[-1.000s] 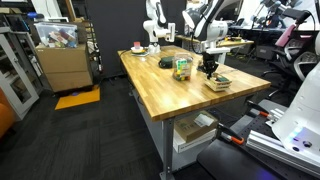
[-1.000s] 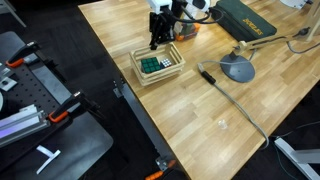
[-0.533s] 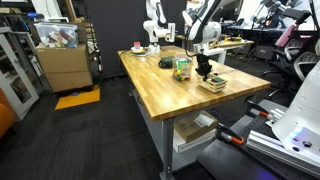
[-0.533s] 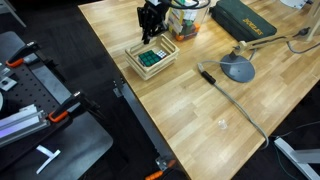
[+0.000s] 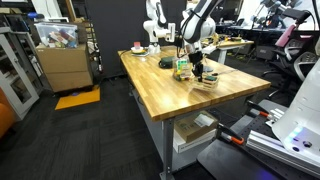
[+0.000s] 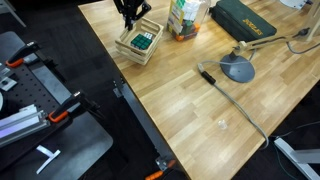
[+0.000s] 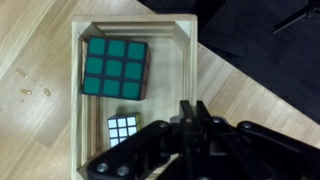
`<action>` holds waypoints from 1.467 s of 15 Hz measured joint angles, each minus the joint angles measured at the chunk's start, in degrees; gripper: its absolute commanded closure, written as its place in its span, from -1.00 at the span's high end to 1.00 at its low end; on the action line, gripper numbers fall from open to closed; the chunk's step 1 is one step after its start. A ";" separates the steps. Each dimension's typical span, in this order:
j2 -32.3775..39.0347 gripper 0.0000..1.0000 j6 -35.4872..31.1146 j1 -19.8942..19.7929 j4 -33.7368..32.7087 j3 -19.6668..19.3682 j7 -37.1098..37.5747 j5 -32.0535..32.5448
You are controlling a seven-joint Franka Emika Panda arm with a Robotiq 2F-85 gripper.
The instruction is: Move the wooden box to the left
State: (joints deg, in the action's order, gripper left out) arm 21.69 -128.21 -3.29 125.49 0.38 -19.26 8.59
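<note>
At the table (image 6: 200, 120) edge, wooden box (image 6: 138, 42) with green cube puzzle (image 7: 115, 67), jaws pinching its wall.

The wooden box (image 7: 77, 100) sits near the table (image 6: 200, 110) edge beside a container (image 6: 185, 18) (inside: larger cube (image 7: 115, 68), smaller cube (image 7: 123, 130)).

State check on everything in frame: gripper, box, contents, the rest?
gripper: shut on the box's wall.
wooden box: open-topped, held by one wall, near the table edge.
green-faced puzzle cube: flat inside the box.
small puzzle cube: inside the box, beside the larger cube.
green-and-yellow container: upright, apart from the box.
dark green case: lying flat.
</note>
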 measured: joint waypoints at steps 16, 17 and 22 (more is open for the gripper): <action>2.93 -0.96 -8.20 0.04 2.63 -1.93 -6.68 17.99; 3.23 -0.36 -8.42 0.02 2.62 -2.15 -6.63 17.97; 2.46 -0.32 -8.32 -0.90 1.94 -2.40 -6.78 15.01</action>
State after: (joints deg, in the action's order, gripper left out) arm 24.14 -136.53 -4.18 127.43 -2.02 -26.03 23.60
